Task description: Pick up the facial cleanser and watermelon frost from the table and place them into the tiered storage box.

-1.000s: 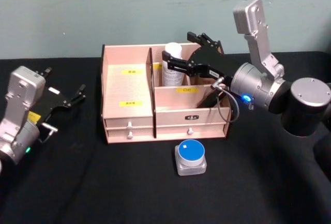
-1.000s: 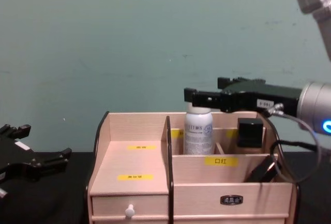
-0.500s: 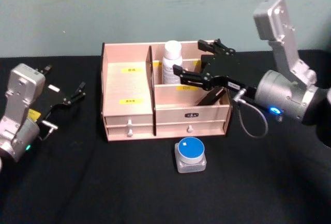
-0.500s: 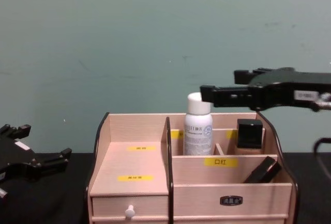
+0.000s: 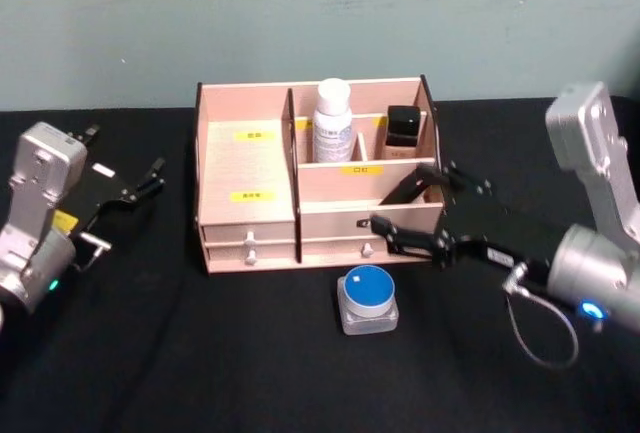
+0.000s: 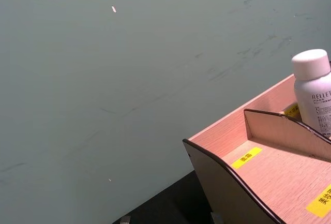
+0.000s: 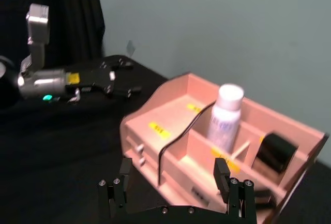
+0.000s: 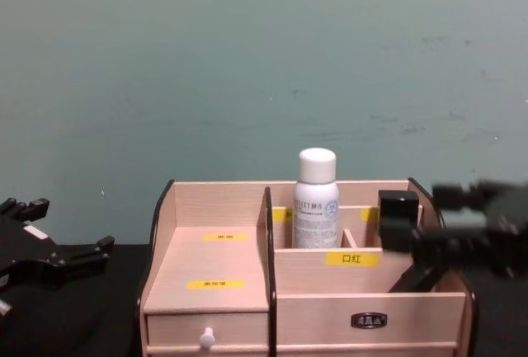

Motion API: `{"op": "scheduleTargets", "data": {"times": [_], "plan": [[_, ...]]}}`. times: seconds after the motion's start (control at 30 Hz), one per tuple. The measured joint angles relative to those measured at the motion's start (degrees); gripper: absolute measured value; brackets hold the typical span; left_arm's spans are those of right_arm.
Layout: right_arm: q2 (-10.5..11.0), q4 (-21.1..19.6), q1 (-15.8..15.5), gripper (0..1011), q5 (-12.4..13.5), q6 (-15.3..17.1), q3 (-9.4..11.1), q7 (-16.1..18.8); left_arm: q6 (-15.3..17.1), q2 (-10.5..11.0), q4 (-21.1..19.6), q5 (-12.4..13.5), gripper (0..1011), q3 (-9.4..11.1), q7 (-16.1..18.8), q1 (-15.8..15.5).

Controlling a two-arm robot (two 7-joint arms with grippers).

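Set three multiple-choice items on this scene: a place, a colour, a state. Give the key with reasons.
1. The white bottle stands: A on the table; B in the tiered storage box; C in a gripper.
2. Lid of the jar: A red; B blue; C green.
3. The right gripper is: A open; B shut on bottle; C shut on jar.
Key: 1 B, upright in a rear compartment. 2 B, blue top. 3 A, fingers spread, empty. Left gripper sits parked at the left.
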Motion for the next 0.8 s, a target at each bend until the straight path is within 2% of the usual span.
{"op": "scheduleTargets", "data": {"times": [0.1,0.37,0.6,0.8], "plan": [[1.4,-1.0,-3.4,1002,1.4,-0.2,0.5,-0.3,0.0,0.0,0.0,0.0,1001,0.0,0.0,0.0],[3.2,-1.2,-7.3,1002,3.1,-0.2,-0.1,-0.1,0.0,0.0,0.0,0.0,1001,0.0,0.0,0.0],[3.5,0.6,-8.0,1003,3.1,0.0,-1.8,-0.1,0.0,0.0,0.0,0.0,1001,0.0,0.0,0.0],[3.0,2.4,-7.5,1003,2.5,0.0,-3.4,0.0,0.0,0.0,0.0,0.0,1001,0.0,0.0,0.0]]}}
